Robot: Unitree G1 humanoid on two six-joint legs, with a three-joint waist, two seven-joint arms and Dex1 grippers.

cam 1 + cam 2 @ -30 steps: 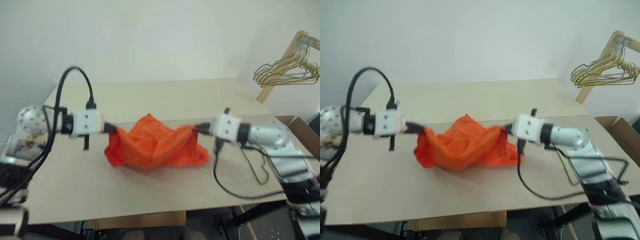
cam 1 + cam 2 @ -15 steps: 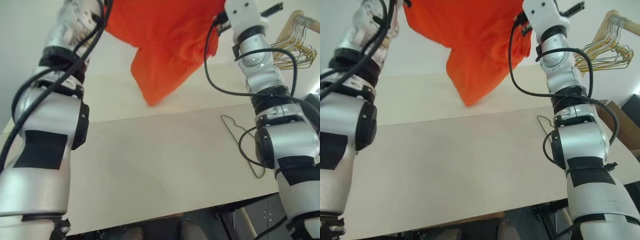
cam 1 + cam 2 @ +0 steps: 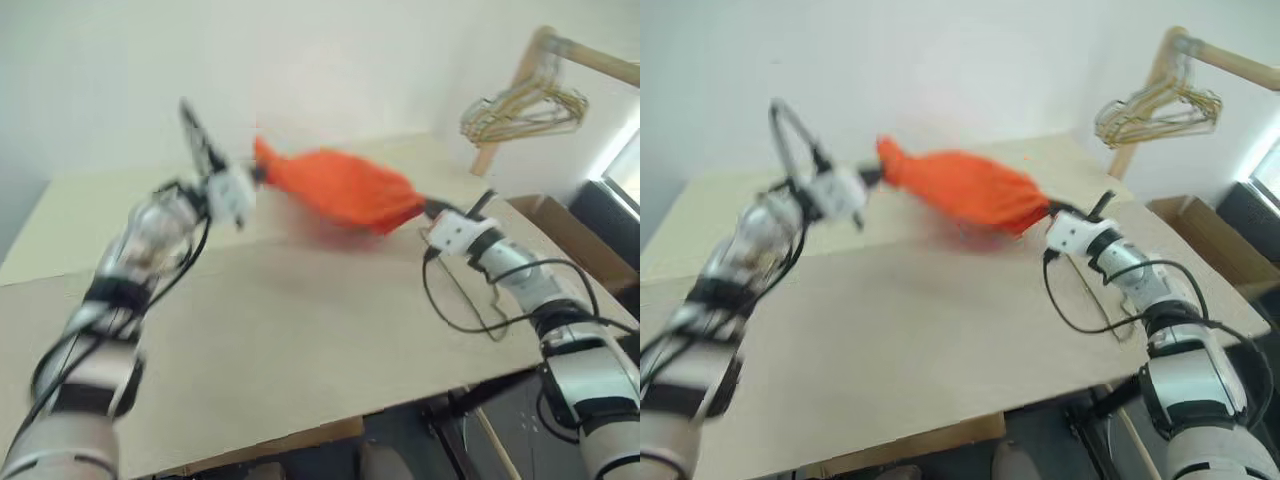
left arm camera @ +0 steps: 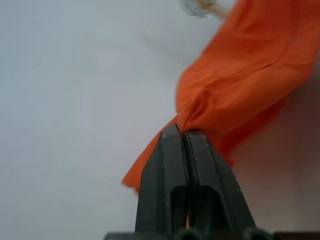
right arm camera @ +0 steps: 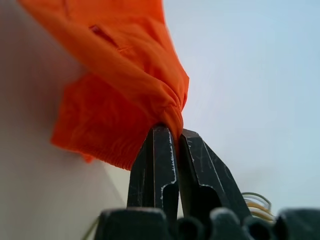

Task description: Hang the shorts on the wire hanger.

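Left gripper [image 4: 180,131]: both black fingers pressed together on a pinch of the bright orange fabric shorts [image 3: 345,190]; the cloth fans out past the tips.
Right gripper [image 5: 172,131]: clamped the same way on the opposite end of the shorts, with a gathered hem (probably waistband or a leg opening, I cannot tell which) hanging just beyond the tips.
Shorts: strung between the two pairs of jaws as a loose, sagging bundle, held clear above the pale wooden table [image 3: 300,340].
Wire hanger [image 3: 1110,325]: the thin dark olive-grey triangle lies flat on the table under and behind the right gripper's wrist, well apart from the cloth; much of it is hidden by the arm's black cable.
Other hangers: a bunch of pale gold wire hangers [image 3: 520,105] on a wooden rack, far beyond the right jaws (not the one wanted).
Step in hand: judged to be spreading the shorts open.
Doing it well: keep both pinches firm, draw the jaws apart until the sag goes, then lower the cloth flat beside the hanger before letting either end go.
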